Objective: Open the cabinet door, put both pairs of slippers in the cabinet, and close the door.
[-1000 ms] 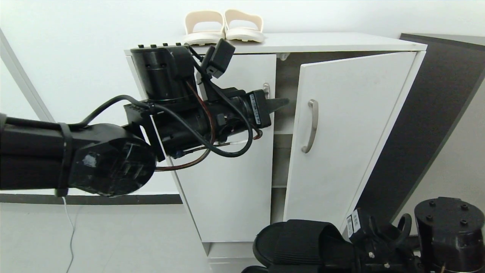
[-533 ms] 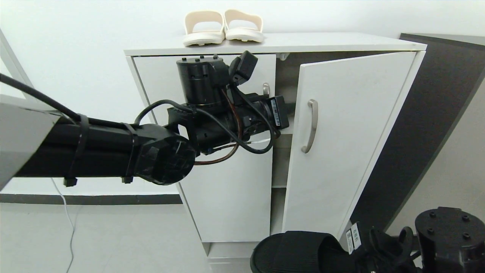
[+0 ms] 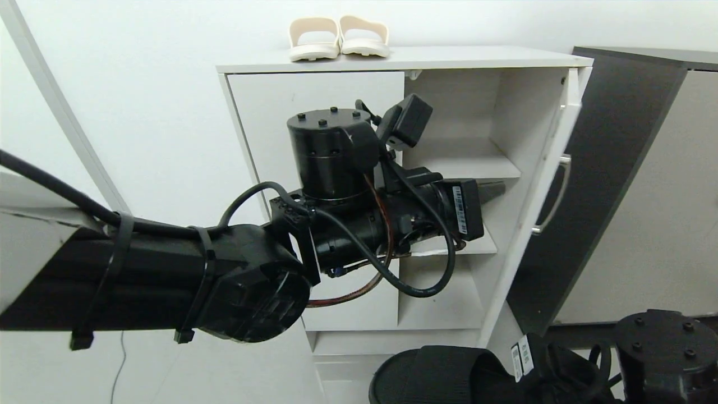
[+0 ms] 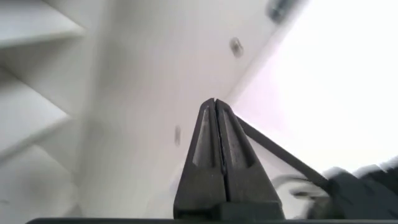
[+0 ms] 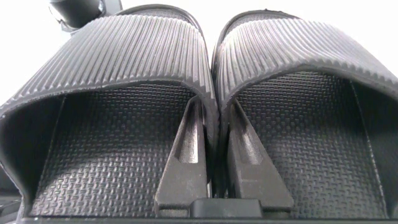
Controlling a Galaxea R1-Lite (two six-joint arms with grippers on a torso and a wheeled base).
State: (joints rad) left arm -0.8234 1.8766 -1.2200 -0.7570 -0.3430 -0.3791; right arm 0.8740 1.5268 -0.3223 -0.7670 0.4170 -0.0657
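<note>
Head view: right cabinet door (image 3: 527, 224) stands wide open; opening step still under way. Left gripper (image 3: 496, 189), clenched empty, in front of shelves (image 3: 465, 165), pushing the door's inner side. Right gripper (image 5: 214, 112) grasps black slippers (image 3: 443, 373), low, near. Cream slippers (image 3: 338, 38) atop cabinet (image 3: 449, 56). Next: withdraw left arm, shelve black pair.

Head cam: mid-range, facing the white cabinet (image 3: 449, 56) front-on. Cabinet sits centre-right of frame, black slippers (image 3: 437, 370) at the bottom edge. Left wrist cam: sights along the left gripper (image 4: 215, 106), close-up into the cabinet, and shares the shelves (image 4: 31, 25) with head cam. Right wrist cam: point-blank along the right gripper (image 5: 216, 106) at the black slippers, which head cam also catches.
</note>
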